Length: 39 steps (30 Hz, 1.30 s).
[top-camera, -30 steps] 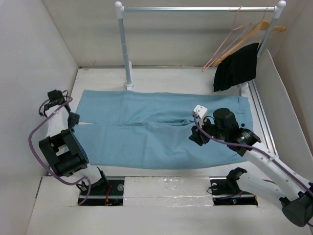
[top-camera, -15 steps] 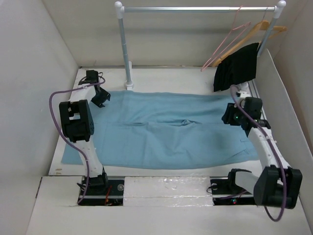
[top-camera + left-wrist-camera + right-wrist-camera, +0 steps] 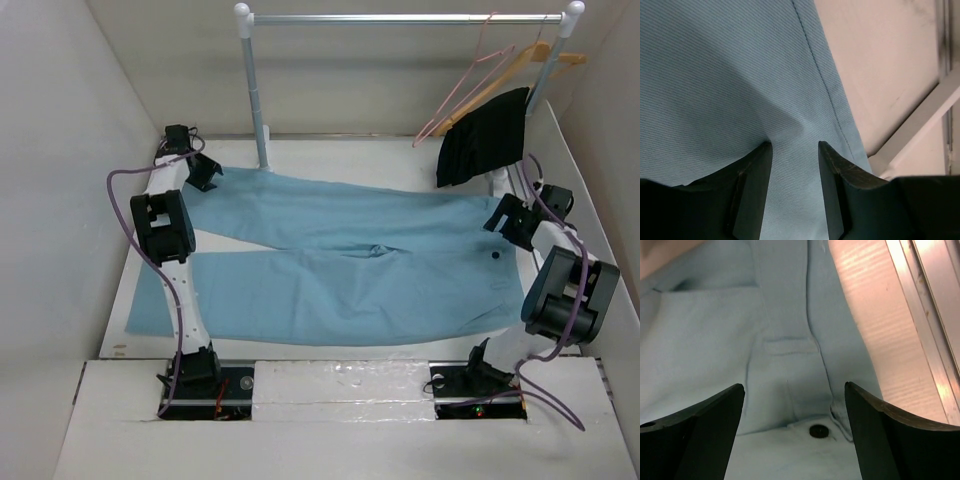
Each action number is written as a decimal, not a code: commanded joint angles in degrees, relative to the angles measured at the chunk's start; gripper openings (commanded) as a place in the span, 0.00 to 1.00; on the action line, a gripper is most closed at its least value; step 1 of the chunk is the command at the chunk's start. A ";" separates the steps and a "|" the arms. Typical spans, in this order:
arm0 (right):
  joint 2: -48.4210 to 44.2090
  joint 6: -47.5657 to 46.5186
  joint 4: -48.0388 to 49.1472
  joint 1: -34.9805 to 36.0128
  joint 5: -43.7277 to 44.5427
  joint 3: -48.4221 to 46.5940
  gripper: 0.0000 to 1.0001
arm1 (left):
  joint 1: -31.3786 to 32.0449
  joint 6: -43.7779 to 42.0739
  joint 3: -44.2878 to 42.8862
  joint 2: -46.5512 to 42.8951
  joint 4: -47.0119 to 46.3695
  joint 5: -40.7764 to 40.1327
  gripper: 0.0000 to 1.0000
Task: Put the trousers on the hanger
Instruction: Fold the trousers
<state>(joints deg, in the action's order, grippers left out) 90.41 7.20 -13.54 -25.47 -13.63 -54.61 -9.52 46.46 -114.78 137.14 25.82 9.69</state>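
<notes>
The light blue trousers lie flat across the table, waistband to the right, legs to the left. My left gripper is at the far left end of the far leg. In the left wrist view it is part open over a pucker of trouser cloth near the hem. My right gripper is open over the waistband. In the right wrist view its fingers stand wide apart above the black button. A pink wire hanger hangs empty on the rail.
A wooden hanger on the rail carries a black garment at the back right. The rail's left post stands just behind the trousers. White walls close in the table on the left, right and back.
Both arms have swung back and to the right. The left gripper moved to the far leg, whose end has shifted toward the back left. The right gripper moved right, over the waistband.
</notes>
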 commanded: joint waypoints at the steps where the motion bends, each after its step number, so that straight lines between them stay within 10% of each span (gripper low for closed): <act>1: 0.73 0.10 2.55 -0.80 -2.81 -3.92 0.86 | 0.03 0.83 -5.17 6.64 3.97 0.76 0.39; 8: -7.52 -3.77 -1.66 0.34 0.25 -2.44 0.72 | 0.03 0.57 -8.36 4.38 4.59 3.92 0.39; 18: 10.65 -9.14 3.87 -4.32 -10.72 -13.66 0.95 | 10.47 -6.10 31.17 -30.76 -6.66 -3.62 0.45; 28: 21.38 -7.38 3.96 -4.32 -13.27 -23.00 0.97 | 20.57 -10.33 51.50 -37.39 -9.66 -1.69 0.47; 35: 22.70 -5.62 4.58 -4.32 -13.71 -22.90 0.74 | 24.37 -11.57 53.60 -34.67 -10.09 -2.58 0.45; 39: 22.36 -5.80 4.92 -4.32 -13.53 -24.66 0.28 | 24.98 -11.21 53.18 -32.29 -10.62 -4.06 0.18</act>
<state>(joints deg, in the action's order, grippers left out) 112.55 1.23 -11.20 -29.89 -26.11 -76.23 15.42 36.14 -62.35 102.72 14.90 8.05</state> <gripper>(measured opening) 0.324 0.214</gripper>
